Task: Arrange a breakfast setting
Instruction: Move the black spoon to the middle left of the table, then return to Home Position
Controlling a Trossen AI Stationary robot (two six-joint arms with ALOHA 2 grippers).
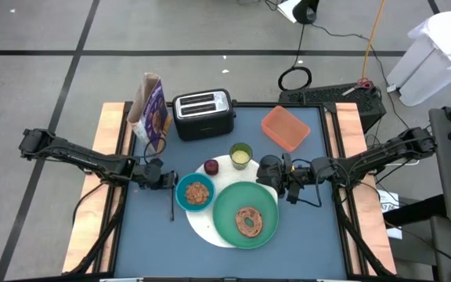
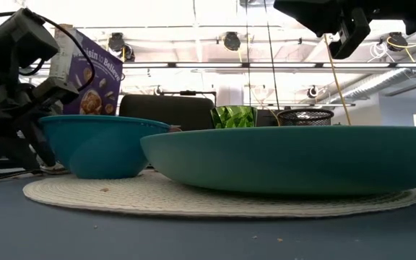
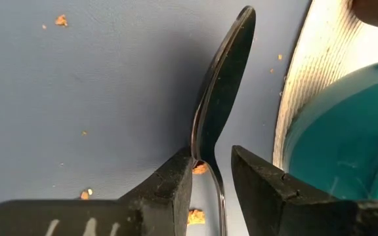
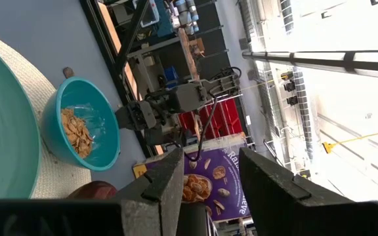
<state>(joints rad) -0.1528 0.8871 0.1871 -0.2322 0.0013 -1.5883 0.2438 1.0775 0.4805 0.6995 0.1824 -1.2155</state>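
A metal spoon lies tipped on its edge on the blue table, left of the blue bowl of cereal. The bowl, the large green plate with the brown bagel, the dark-red fruit and the lime cup rest on the white round disc. My left gripper is low at the table, open, with a finger on either side of the spoon's handle. My right gripper is open and empty, raised above the disc's right rim. My left gripper has its fingers on either side of the spoon's handle where it meets the spoon's bowl, coming from the table's left side and pointing along the spoon. One fingertip stands right against the handle; whether it touches I cannot tell. The spoon lies tipped on its edge on the table.
A silver toaster, a cereal box and an orange rectangular tray stand along the far side. Cereal crumbs lie on the table near the spoon. There is free table surface in the near left corner.
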